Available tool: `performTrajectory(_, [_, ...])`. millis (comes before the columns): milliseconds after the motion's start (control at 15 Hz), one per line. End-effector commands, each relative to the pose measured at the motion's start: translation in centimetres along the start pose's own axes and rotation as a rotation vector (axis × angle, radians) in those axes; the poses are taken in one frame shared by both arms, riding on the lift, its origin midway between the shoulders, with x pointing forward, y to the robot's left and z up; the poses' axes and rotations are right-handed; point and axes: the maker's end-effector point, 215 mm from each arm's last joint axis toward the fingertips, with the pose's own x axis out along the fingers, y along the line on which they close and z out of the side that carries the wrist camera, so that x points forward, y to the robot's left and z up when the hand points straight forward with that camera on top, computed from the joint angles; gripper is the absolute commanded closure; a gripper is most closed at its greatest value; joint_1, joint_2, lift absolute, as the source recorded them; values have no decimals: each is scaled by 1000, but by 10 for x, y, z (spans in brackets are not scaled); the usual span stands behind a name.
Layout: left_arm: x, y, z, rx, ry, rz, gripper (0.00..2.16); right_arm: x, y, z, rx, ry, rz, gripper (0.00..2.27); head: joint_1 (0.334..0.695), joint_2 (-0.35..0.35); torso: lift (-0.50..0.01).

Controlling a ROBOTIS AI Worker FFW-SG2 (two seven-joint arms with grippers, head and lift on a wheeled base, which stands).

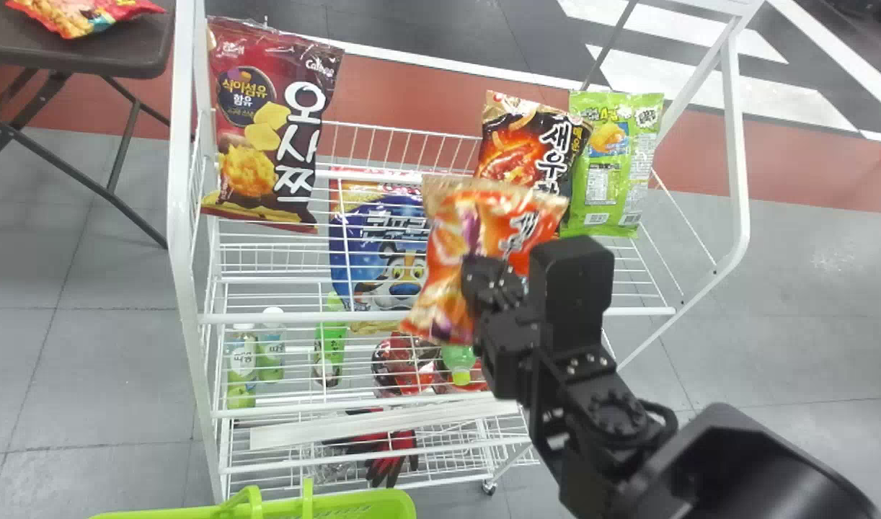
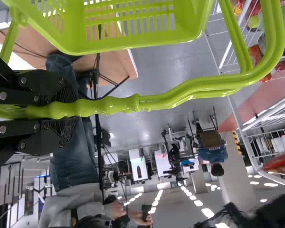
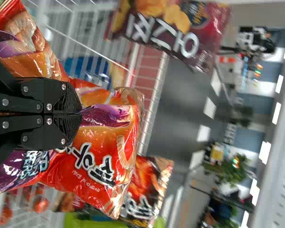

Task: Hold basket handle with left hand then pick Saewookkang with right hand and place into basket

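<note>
1. Head view: a white wire rack (image 1: 184,216) displays snack bags; the Saewookkang is held up in front of its upper part, outside the basket.
2. A lime-green plastic basket (image 1: 354,504) lies at the bottom edge, left of centre; its handle (image 2: 180,95) is a smooth, stiff-looking tube.
3. The orange Saewookkang bag (image 1: 498,216) looks puffed, glossy and crinkly: probably light, soft, slippery, its contents crushable. A gentle pinch on gathered film near the middle suits it; squeezing deeper could break the snacks.
4. The right end effector (image 3: 78,114) has its fingers closed on the bag's middle.
5. The left end effector (image 2: 66,111) grips the handle.
</note>
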Motion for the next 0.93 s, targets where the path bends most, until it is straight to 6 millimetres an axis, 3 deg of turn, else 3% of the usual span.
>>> performTrajectory(0, [-1,1,1,0,-5,4,1771,-31,22,-47,-39,176,77,2246,695,-350,-19])
performTrajectory(333, [1,-3,12,24,-17,0,1771,-97,51,-136,-145,486,184,2246,695,-350,-19])
performTrajectory(533, [2,-4,15,28,-20,-1,1771,-133,72,-174,-185,619,272,2246,695,-350,-19])
performTrajectory(867, [2,-6,15,33,-21,-2,1771,-155,120,-181,-215,628,404,2246,695,-350,-19])
